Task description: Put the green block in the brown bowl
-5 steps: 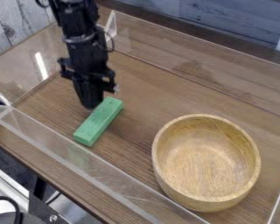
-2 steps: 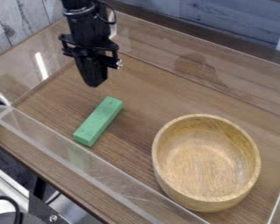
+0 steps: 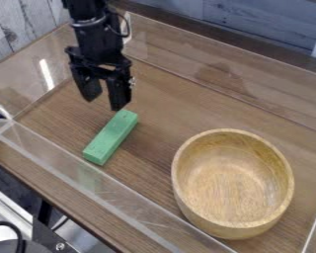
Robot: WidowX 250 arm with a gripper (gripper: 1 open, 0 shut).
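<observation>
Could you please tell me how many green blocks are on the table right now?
1. The green block lies flat on the wooden table, left of the brown bowl and just below the open gripper. The bowl's interior looks empty; none appear hidden.

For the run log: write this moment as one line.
gripper: open, above the table, holding nothing | green block: flat on table, below the gripper | brown bowl: empty | step: grasp not yet made

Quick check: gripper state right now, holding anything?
Gripper: open, holding nothing; it hangs above the green block, which lies on the table.
</observation>
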